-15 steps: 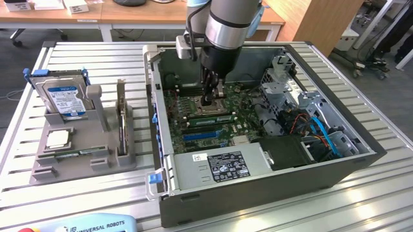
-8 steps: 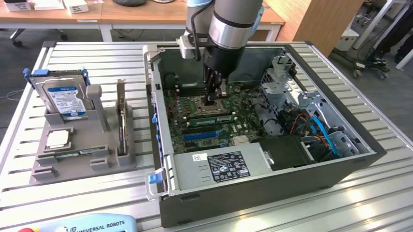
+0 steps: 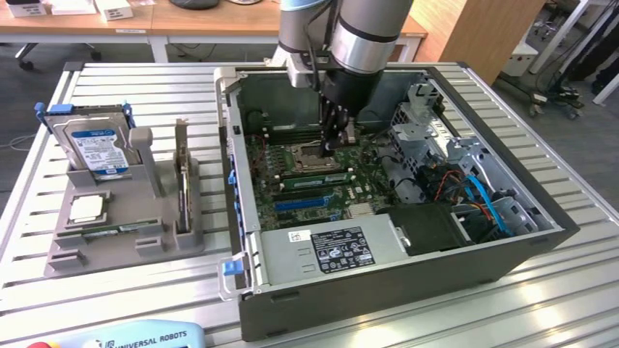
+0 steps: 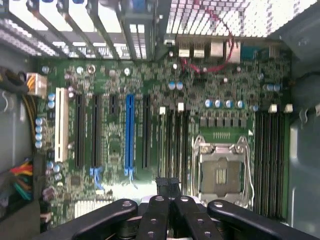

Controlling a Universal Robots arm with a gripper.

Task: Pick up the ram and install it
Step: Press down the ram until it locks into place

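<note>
My gripper (image 3: 334, 148) reaches down into the open computer case (image 3: 541, 239). Its dark fingers are shut together low over the motherboard (image 3: 290, 156), right beside the empty processor socket (image 3: 301, 154). A long green ram stick (image 3: 312, 168) lies in a slot next to the socket, just in front of the fingertips. I cannot tell whether the fingertips touch the ram. In the wrist view the gripper (image 4: 167, 186) sits at the end of the dark memory slots (image 4: 175, 140), with the socket (image 4: 220, 172) alongside.
On the exterior view's left a grey holder (image 3: 126, 243) carries a silver hard drive (image 3: 97, 148), a square processor chip (image 3: 85, 209) and a thin board standing on edge (image 3: 181, 170). The case holds a power supply (image 3: 338, 250), a drive cage (image 3: 425, 127) and coloured cables (image 3: 479, 199).
</note>
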